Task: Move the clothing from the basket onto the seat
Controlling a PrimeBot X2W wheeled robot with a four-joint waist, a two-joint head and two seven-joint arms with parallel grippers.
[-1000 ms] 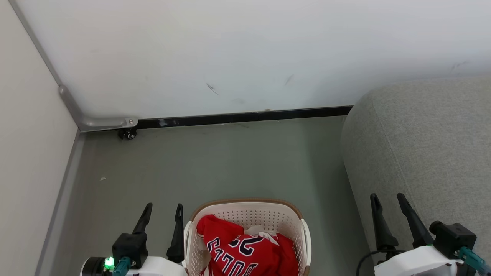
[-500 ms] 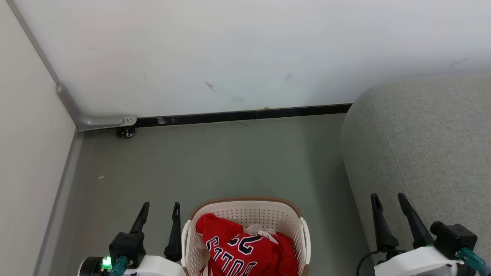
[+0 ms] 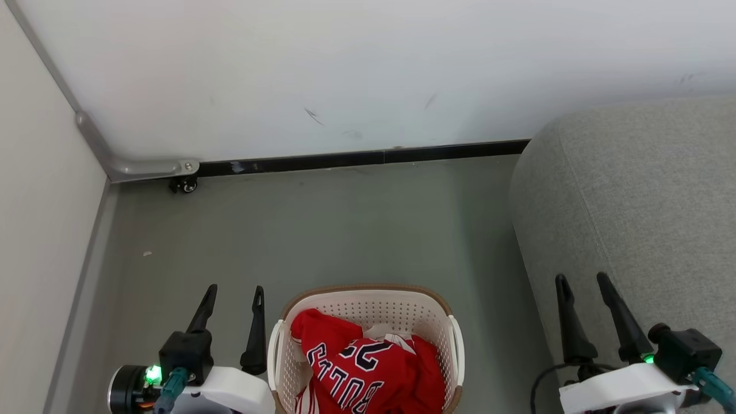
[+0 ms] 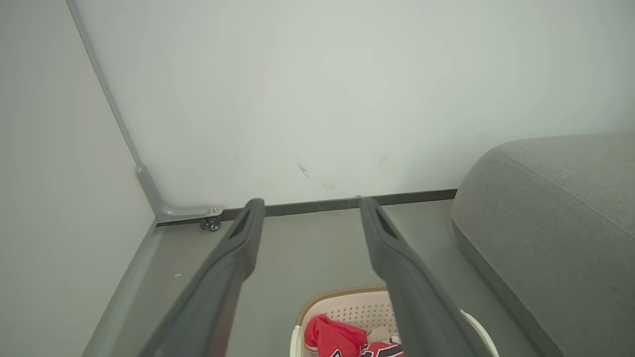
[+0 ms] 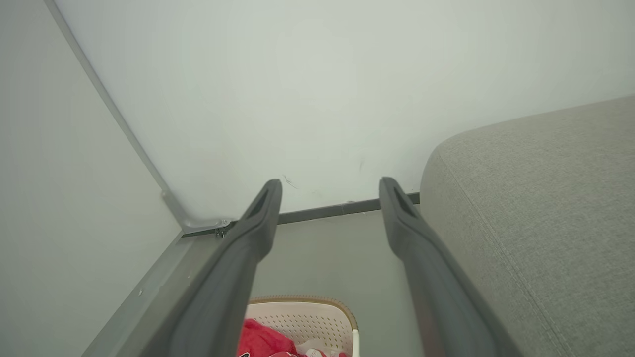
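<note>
Red clothing (image 3: 368,374) with white trim lies bunched inside the basket (image 3: 374,305), at 6 o'clock in the head view. Black-and-white lettering and a number show on the top garment, upside down from the head. Whether a second garment lies under it cannot be told. Cream perforated walls and a brown rim ring the heap, and the basket stands on the grey-green floor (image 3: 345,224).

At 3 o'clock of the basket rises the seat (image 3: 632,201), light grey fabric with a rounded corner. It is near the basket but apart from it, with a strip of floor between.

At 9 o'clock of the basket, just beside its side handle, the left claw (image 3: 235,288) hangs with its fingers spread wide, pointing to 12 o'clock and holding nothing. A green light glows on its wrist. At 3 o'clock of the basket the right claw (image 3: 581,278) is equally wide and empty, its fingers in front of the seat's flank.

Each wrist view shows the basket's far rim and a red fold low down between or beside that claw's own fingers.

At 12 o'clock a white wall (image 3: 345,69) meets the floor along a black skirting (image 3: 374,156). At 10 o'clock a grey bracket (image 3: 144,168) has a small caster (image 3: 183,185) beneath it, at the foot of a pale panel (image 3: 34,230)
</note>
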